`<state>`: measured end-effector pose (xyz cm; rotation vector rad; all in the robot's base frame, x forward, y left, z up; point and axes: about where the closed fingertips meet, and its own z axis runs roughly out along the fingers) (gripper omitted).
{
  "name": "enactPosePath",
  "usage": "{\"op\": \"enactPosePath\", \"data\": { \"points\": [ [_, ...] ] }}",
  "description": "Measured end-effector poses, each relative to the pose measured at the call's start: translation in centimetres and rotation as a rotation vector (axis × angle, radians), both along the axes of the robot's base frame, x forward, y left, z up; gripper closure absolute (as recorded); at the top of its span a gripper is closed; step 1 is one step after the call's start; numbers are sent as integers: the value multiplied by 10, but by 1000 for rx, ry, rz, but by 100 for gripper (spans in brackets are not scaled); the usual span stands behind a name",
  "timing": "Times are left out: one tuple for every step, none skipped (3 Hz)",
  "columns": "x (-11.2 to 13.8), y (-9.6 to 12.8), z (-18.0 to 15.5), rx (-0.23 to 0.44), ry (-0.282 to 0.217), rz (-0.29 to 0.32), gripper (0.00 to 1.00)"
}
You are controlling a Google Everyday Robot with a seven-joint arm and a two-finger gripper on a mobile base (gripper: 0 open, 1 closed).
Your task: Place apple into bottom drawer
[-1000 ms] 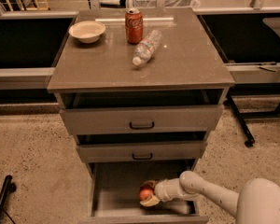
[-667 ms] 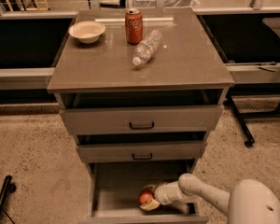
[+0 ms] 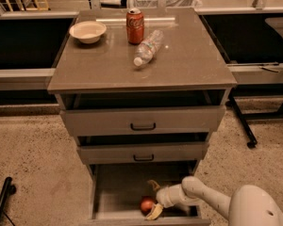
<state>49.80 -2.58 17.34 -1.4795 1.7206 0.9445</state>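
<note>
Resting on bottom drawer [image 3: 113, 192] floor, below tabletop [image 3: 188, 60] front edge, mid-width: apple [image 3: 147, 204]. My gripper [image 3: 150, 199] straddles it from right, fingers spread, nothing clamped. Apple likely firm, smooth, light, rolls easily, bruises; take across widest girth, gentle squeeze.

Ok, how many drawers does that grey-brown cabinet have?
3: the top drawer, the middle drawer below it, and the pulled-out bottom drawer, where the open gripper sits at the round red-orange apple.
</note>
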Motion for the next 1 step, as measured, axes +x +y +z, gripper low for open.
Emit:
{"op": "enactPosePath", "data": {
  "points": [
    [0, 0, 0, 0, 0, 0, 0]
  ]
}}
